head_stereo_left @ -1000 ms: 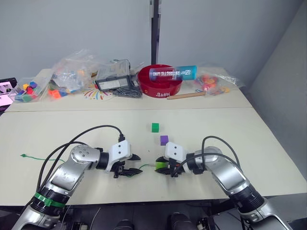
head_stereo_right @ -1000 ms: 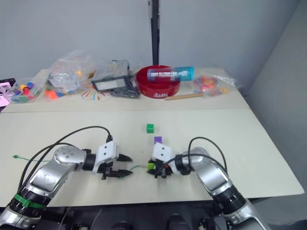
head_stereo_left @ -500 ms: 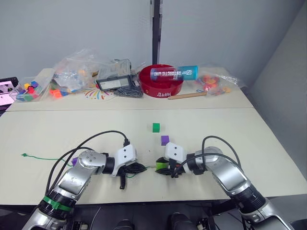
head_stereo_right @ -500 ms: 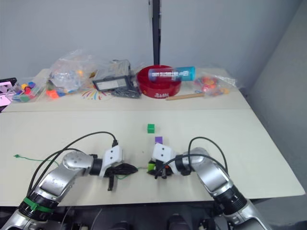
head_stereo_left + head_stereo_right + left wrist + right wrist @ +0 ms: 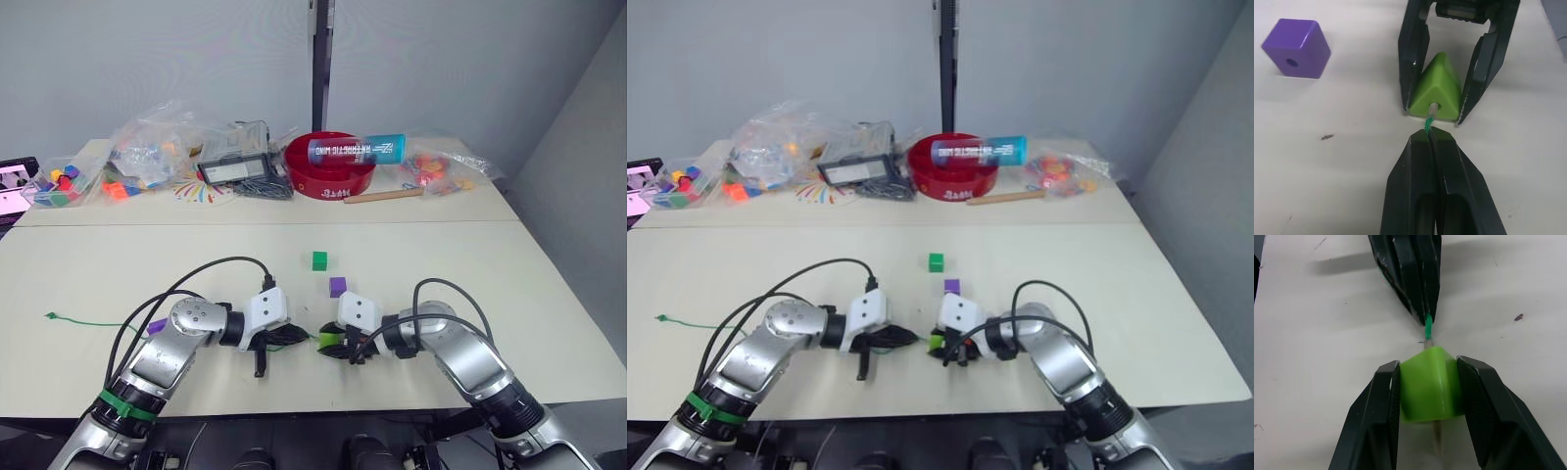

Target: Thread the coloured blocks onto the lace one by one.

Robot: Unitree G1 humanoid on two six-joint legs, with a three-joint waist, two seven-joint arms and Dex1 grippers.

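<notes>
My right gripper [image 5: 1428, 363] is shut on a light green block [image 5: 1426, 382] just above the table near the front edge. My left gripper [image 5: 1428, 138] is shut on the green lace [image 5: 1427, 125], right behind its pale tip, which sits in the block's hole. The lace [image 5: 83, 322] trails left across the table to its knotted end. A purple block [image 5: 157, 326] lies along it beside my left forearm. A second purple block [image 5: 337, 286] and a dark green block [image 5: 318, 260] rest loose just beyond the grippers.
At the back stand a red bowl [image 5: 328, 176] with a tube across it, clear bags of toy pieces [image 5: 147, 152], a box of coloured pieces [image 5: 54, 186] and a wooden stick [image 5: 382, 196]. Black cables loop over both forearms.
My left gripper has shut on the lace and moved right, bringing the tip up to the light green block. The right gripper has stayed still with the block.
</notes>
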